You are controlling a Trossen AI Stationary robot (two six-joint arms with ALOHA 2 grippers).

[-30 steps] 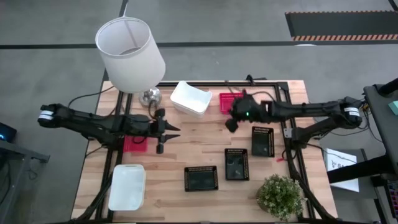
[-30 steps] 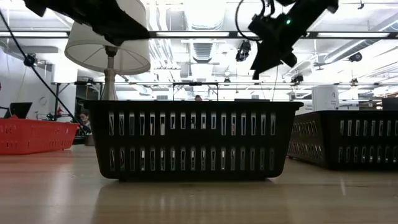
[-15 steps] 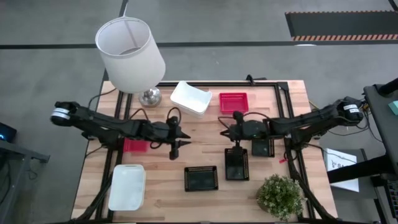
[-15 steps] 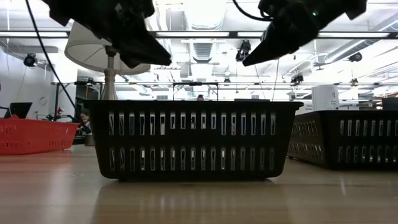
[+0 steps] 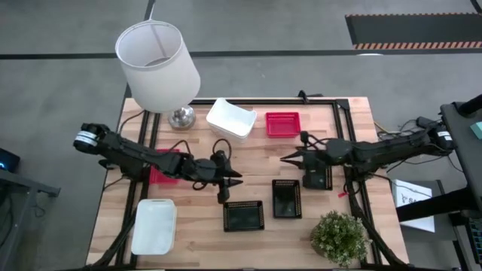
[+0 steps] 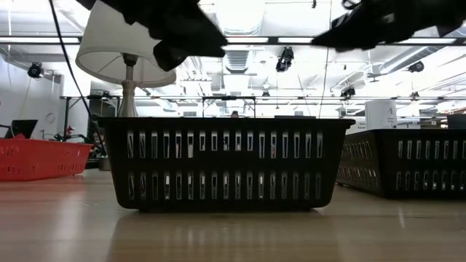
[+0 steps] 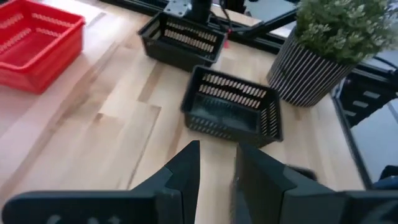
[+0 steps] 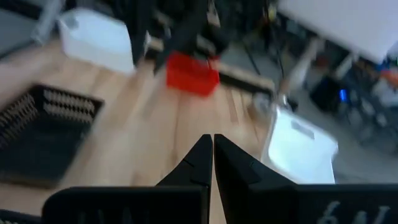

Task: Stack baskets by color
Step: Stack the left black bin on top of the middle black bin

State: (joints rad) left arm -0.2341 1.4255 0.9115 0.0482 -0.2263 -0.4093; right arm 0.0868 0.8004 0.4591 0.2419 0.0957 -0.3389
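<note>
Seven small shallow rectangular plastic baskets can be counted on the wooden table (image 5: pixel 248 162).

Three are black mesh-sided baskets: one (image 5: pixel 243 216) just beside the small potted green plant (image 5: pixel 339 237), a second (image 5: pixel 287 198) farther from it, and a third (image 5: pixel 318 181) beyond the plant, partly under an arm.

Two are red mesh-sided baskets: one (image 5: pixel 282 124) well beyond the plant, and one (image 5: pixel 160 177) far across from it, half hidden by an arm.

Two are solid white baskets: one (image 5: pixel 230 118) far from the plant, and one (image 5: pixel 154 226) level with it at the opposite table edge. Whether that one is a stack cannot be told.

There is one plant, one white drum-shaded lamp (image 5: pixel 157 64), and two dark robot arms, left (image 5: pixel 143 156) and right (image 5: pixel 376 150).
</note>
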